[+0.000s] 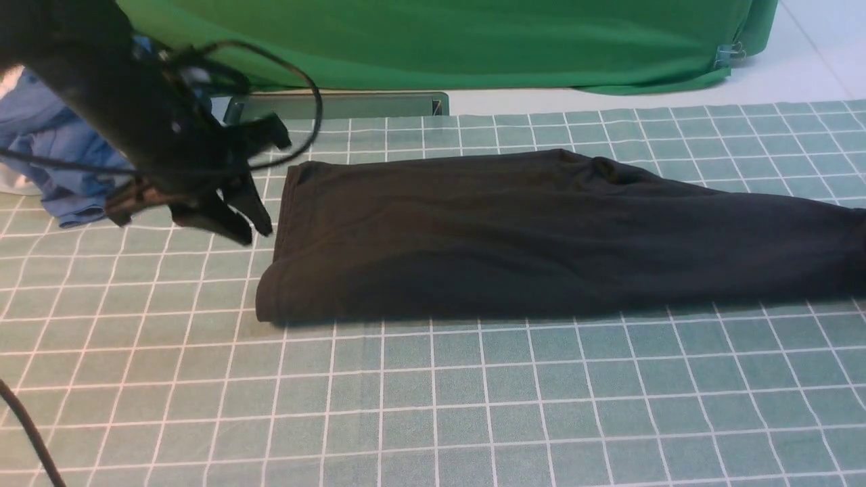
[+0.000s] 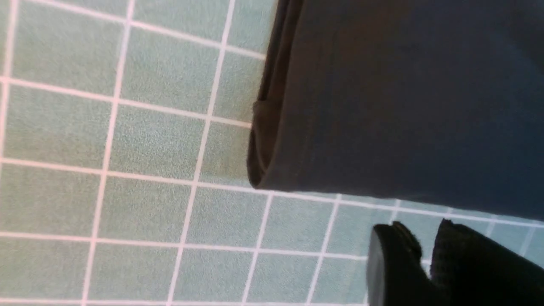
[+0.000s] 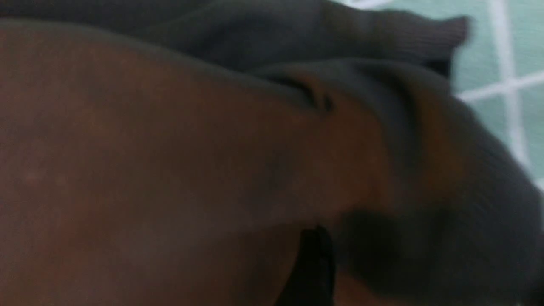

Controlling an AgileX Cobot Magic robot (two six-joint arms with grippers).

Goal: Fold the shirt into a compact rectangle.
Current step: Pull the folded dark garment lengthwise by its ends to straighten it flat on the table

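Note:
The black shirt [image 1: 514, 237] lies folded into a long band across the checked cloth, with its left end doubled over and its right end running past the frame's edge. My left gripper [image 1: 256, 235] hovers just off the band's left end. In the left wrist view its tips [image 2: 420, 227] stand a little apart over bare cloth, with nothing between them, beside the shirt's folded corner [image 2: 272, 140]. The right arm is outside the front view. Its wrist view is filled by shirt fabric [image 3: 170, 148]. Only one finger [image 3: 314, 263] of the right gripper [image 3: 418, 255] shows, set wide to the side.
A crumpled blue garment [image 1: 61, 149] lies at the back left behind the left arm. A green backdrop [image 1: 440, 40] hangs at the rear, with a grey bar [image 1: 338, 106] at its foot. A black cable [image 1: 27, 433] crosses the near left corner of the checked tablecloth [image 1: 433, 406].

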